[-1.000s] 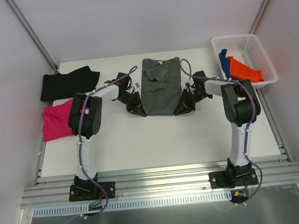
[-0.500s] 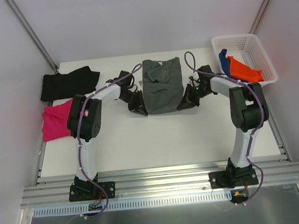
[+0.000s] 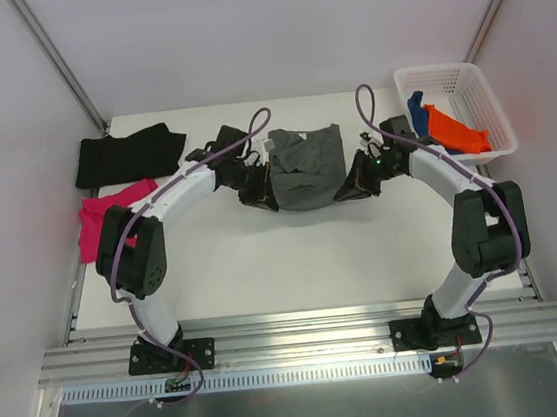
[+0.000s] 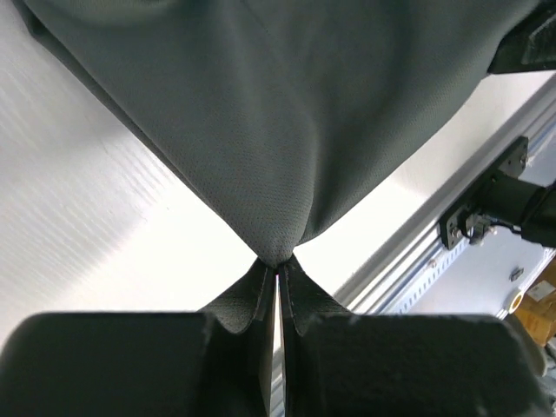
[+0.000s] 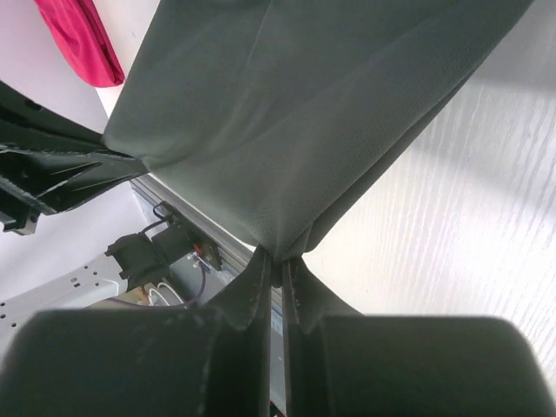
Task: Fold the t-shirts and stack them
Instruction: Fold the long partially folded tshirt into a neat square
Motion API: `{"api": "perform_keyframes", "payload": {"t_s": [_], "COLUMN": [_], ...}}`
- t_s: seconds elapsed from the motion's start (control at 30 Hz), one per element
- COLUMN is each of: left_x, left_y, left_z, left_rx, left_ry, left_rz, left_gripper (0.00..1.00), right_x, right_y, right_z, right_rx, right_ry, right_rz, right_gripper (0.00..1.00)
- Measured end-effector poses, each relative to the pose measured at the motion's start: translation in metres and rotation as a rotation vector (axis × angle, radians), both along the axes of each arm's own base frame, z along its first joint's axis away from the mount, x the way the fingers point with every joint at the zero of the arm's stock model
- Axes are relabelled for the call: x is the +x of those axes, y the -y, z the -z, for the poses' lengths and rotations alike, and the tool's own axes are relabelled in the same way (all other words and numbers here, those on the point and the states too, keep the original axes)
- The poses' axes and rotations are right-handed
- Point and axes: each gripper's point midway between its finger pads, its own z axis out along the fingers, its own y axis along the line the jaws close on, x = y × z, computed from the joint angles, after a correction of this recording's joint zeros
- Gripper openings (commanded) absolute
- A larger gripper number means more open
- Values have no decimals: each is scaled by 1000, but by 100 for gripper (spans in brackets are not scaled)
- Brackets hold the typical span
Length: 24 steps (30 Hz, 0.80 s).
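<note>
Top external view: grey shirt sits at 12 o'clock on the surface, bunched and shorter than a flat shirt, near edge lifted. Left claw is at the shirt's 8 o'clock corner, right claw at its 4 o'clock corner. Both wrist views show the jaws pressed together on a thin pinch of grey cloth, with the fabric fanning out from the tips into a taut tent. So both claws are closed and gripping the grey shirt.

Black shirt lies at 10 o'clock and magenta shirt at 9 o'clock, both on the surface, well apart from the grey one. Orange shirt and blue shirt are in the basket at 2 o'clock.

Handling, as a judgement: the shirt is light, soft, limp knit with no stiffness. It sags between the two holds and wrinkles wherever it is slack. It's not fragile or slick, but a pinch this small could let a single layer slide out if pulled hard. Best holds are the two hem corners, or both layers at a fold edge. Take them evenly, with the claws level and the cloth lightly stretched so the fold lands straight. Looks mid-fold, hem going toward the collar at 12 o'clock.
</note>
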Motion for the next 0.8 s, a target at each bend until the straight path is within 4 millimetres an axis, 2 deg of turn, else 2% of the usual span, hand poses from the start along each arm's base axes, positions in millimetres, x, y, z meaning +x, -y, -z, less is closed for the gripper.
{"api": "perform_keyframes", "payload": {"t_s": [0.27,0.37,0.5,0.63,0.8], "left_x": [-26,-26,-23,-5,33], "left_y": [-6,-7,-9,-5,-6], "left_z": [-36,-42,-42,-49,-47], "left_rx": [-34,-37,-20,-9,6], "left_ry": [86,112,127,166,194], "left_rz": [26,35,35,34,7], "left_gripper": [0,0,0,0,0], "right_x": [-33,-35,-30,-10,15], "right_y": [7,7,9,7,5], "right_z": [-26,-35,-39,-50,-53], "right_rx": [4,5,-6,-13,-20], "right_ry": [48,82,100,153,202], "right_rz": [-4,-1,3,7,8], "right_gripper": [0,0,0,0,0]}}
